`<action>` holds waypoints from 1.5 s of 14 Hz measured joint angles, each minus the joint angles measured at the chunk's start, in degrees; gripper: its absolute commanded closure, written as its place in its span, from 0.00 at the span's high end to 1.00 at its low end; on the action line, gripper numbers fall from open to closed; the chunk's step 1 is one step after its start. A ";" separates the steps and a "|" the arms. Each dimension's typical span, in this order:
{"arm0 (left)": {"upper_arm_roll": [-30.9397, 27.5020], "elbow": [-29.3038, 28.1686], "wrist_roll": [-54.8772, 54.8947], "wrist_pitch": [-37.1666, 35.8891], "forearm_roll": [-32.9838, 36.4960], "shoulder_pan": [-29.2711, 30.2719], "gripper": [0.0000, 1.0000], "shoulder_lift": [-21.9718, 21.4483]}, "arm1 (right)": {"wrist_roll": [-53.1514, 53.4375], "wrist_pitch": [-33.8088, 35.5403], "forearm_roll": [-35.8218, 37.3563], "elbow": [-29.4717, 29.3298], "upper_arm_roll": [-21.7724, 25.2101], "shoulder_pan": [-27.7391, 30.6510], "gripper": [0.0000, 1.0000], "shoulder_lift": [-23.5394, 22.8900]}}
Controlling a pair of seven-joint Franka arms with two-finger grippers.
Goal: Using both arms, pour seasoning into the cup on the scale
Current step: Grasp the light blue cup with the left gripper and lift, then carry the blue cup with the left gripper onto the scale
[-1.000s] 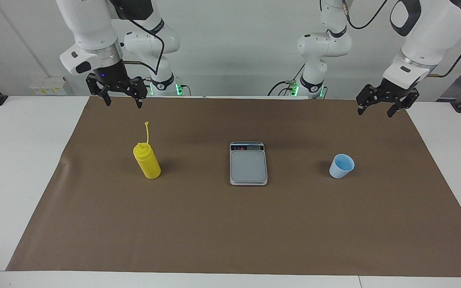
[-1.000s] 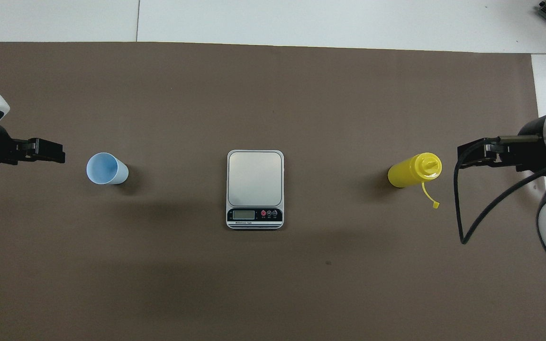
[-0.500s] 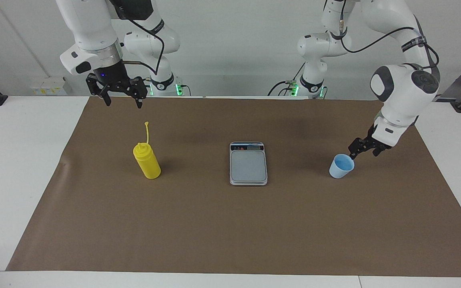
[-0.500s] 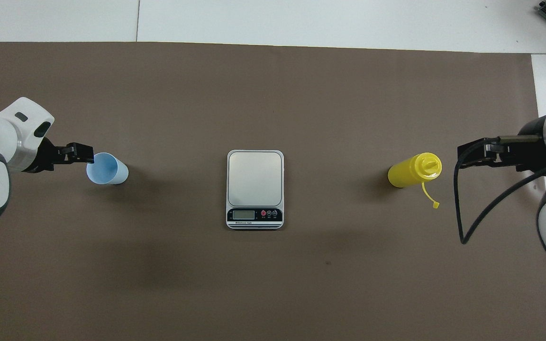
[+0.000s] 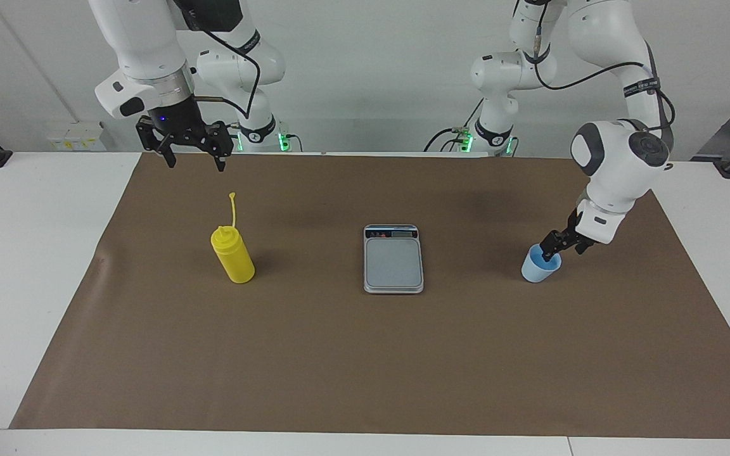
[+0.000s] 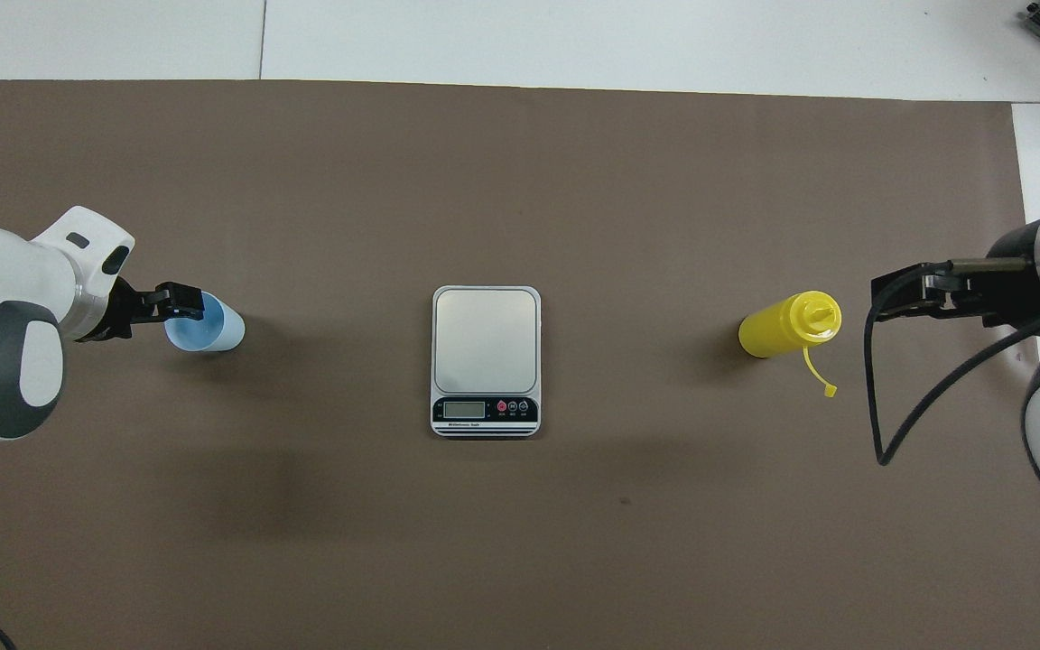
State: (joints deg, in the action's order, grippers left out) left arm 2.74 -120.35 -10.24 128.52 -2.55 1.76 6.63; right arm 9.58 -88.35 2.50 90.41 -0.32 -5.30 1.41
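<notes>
Since 0.5 s ago the left gripper has dropped onto the cup's rim; rest unchanged. Cup stands upright on the brown mat, toward the left arm's end of the table. Facing view shows 1 finger at or inside the rim; overhead view shows the tip over the rim's edge. Jaws open, not closed on the cup. Scale sits mid-mat, its display strip nearer the robots; only the overhead view shows the buttons. Seasoning bottle stands upright toward the right arm's end, cap strap sticking up. Right gripper hangs open, up above the mat's edge, waiting, clear of the bottle.
</notes>
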 measured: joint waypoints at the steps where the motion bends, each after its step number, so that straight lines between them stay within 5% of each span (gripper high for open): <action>1: 0.00 -0.37 -0.03 0.07 0.00 0.00 1.00 0.23 | 0.00 0.00 0.00 0.00 0.00 0.00 1.00 0.00; 2: 0.00 -1.24 -0.05 0.58 0.00 0.00 0.92 0.30 | 0.00 0.00 0.00 0.00 0.00 0.00 1.00 0.00; 5: 0.00 -3.21 -0.26 3.71 -0.02 0.00 0.08 0.70 | 0.00 0.00 0.00 0.00 0.00 0.00 1.00 0.00; 6: 0.00 -3.22 -0.28 4.12 -0.02 0.00 0.00 0.91 | 0.00 0.00 0.00 0.00 0.00 0.00 1.00 0.00; 14: 0.27 -1.17 3.82 2.25 -0.27 -0.04 0.00 1.05 | 0.00 0.00 0.00 0.00 0.00 0.00 1.00 0.00; 21: 1.93 18.29 0.71 -18.42 -2.85 -2.88 0.00 0.92 | 0.00 0.00 0.00 0.00 0.00 0.00 1.00 0.00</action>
State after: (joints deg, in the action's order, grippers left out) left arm 4.66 -102.06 -9.53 110.10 -5.40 -1.12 7.56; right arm 9.58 -88.35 2.50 90.41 -0.32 -5.30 1.41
